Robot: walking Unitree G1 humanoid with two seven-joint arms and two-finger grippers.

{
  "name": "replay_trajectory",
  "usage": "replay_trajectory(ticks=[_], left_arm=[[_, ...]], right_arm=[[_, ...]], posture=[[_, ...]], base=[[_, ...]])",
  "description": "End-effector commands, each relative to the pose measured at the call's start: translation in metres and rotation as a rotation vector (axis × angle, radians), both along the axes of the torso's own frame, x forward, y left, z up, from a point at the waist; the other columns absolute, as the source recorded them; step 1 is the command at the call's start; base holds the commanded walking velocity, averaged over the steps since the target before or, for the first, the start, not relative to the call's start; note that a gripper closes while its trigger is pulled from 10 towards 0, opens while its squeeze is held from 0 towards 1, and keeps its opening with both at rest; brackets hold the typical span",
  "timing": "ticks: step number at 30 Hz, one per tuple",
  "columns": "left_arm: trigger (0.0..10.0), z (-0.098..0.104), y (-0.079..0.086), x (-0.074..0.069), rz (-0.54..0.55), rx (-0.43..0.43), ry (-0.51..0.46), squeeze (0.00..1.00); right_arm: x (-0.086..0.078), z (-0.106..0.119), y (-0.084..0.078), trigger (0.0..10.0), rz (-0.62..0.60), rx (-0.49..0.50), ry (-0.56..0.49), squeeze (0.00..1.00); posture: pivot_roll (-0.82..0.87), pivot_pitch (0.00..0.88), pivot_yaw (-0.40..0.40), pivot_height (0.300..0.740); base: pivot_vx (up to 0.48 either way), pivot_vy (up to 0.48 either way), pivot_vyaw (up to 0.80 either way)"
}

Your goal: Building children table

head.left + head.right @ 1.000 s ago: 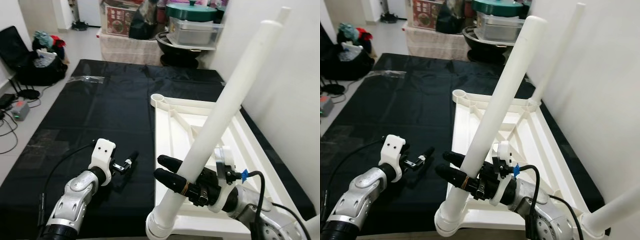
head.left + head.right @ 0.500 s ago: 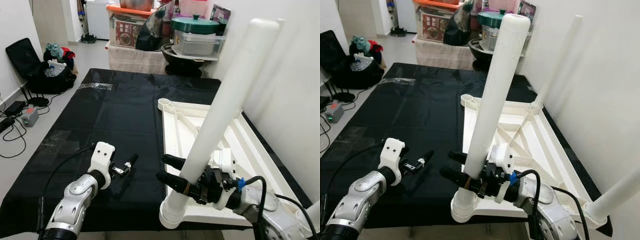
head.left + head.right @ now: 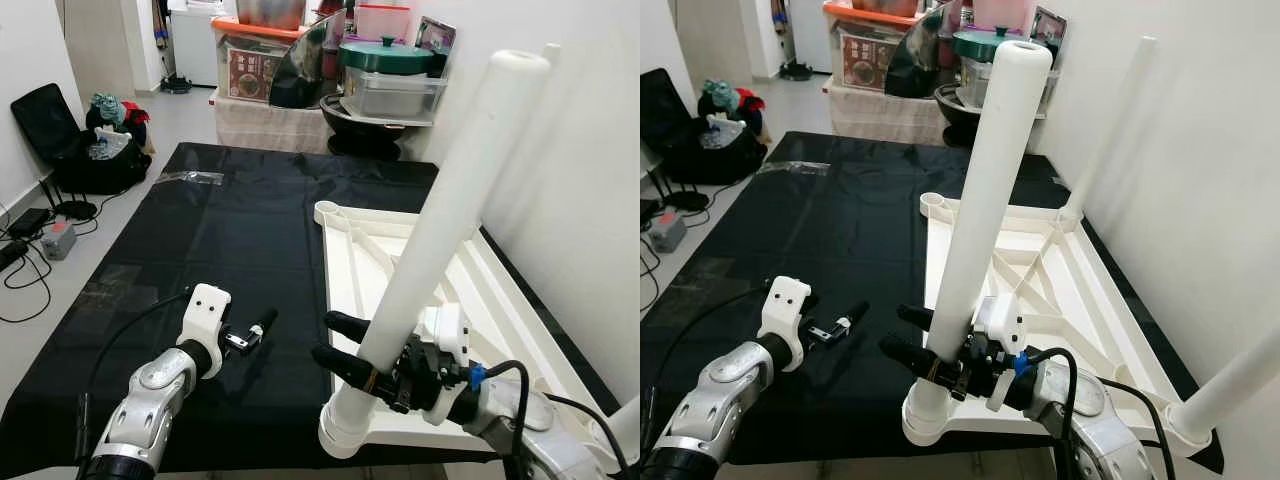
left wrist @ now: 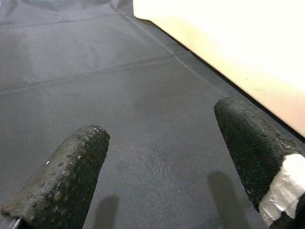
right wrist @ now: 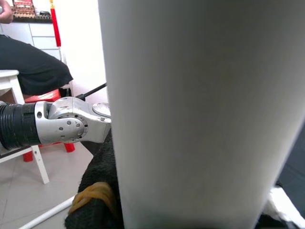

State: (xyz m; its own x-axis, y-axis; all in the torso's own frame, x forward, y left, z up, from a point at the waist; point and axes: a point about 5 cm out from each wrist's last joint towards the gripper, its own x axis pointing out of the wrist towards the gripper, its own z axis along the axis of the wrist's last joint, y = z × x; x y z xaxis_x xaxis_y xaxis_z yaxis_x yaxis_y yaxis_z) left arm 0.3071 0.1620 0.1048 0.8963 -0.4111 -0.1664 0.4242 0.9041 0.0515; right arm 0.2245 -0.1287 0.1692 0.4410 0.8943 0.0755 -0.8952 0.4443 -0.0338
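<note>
The right gripper (image 3: 345, 345) is clamped on the long white plastic table leg (image 3: 440, 232), low on its shaft just above the round corner socket (image 3: 345, 428) at the lower centre of the left eye view, and the leg now stands steeper than it did 1 second ago, when it leaned well toward the upper right; over the last half second it barely moves, so the swing upright looks nearly finished. The leg's foot sits in that socket of the upturned white plastic tabletop (image 3: 352, 262), which lies on the black sheet (image 3: 200, 230) along the right half of the frame. Some of the change is the head lifting, since more of the room shows at the top. In the right wrist view the white shaft (image 5: 200, 109) crosses the picture with a black finger (image 5: 97, 191) pressed against it. 2 more legs are already up: a far white leg (image 3: 1110, 125) at the upper right, and a near white leg (image 3: 1230, 385) at the lower right corner. The left gripper (image 3: 262, 322) hovers spread and empty over the sheet at lower left, near the tabletop's edge. My read: this leg is seated or close to it, and the bare socket (image 3: 322, 209) at the far corner is the one left.
</note>
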Motion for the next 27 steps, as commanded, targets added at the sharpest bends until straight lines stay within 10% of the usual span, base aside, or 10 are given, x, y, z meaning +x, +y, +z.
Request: replay_trajectory(ticks=[1, 14, 16, 27], left_arm=[[10.0, -0.001, -0.003, 0.001, -0.016, 0.011, 0.007, 0.00], [10.0, -0.003, -0.004, 0.001, -0.007, 0.007, 0.010, 0.00], [10.0, -0.004, -0.005, 0.001, -0.004, 0.006, 0.013, 0.00], [10.0, -0.005, -0.003, 0.002, 0.002, 0.004, 0.016, 0.00]], right_arm=[[0.003, -0.035, -0.014, 10.0, -0.106, -0.141, 0.146, 0.00], [0.024, -0.051, -0.031, 10.0, -0.387, -0.301, 0.183, 0.00], [0.033, -0.063, -0.048, 10.0, -0.625, -0.350, 0.263, 0.00], [0.035, -0.079, -0.073, 10.0, -0.971, -0.276, 0.405, 0.00]], posture=[[0.05, 0.000, -0.094, 0.740], [0.04, 0.000, -0.107, 0.740], [0.03, 0.000, -0.109, 0.740], [0.02, 0.000, -0.102, 0.740]], base=[[0.000, 0.000, 0.00], [0.000, 0.000, 0.00], [0.000, 0.000, 0.00], [0.000, 0.000, 0.00]])
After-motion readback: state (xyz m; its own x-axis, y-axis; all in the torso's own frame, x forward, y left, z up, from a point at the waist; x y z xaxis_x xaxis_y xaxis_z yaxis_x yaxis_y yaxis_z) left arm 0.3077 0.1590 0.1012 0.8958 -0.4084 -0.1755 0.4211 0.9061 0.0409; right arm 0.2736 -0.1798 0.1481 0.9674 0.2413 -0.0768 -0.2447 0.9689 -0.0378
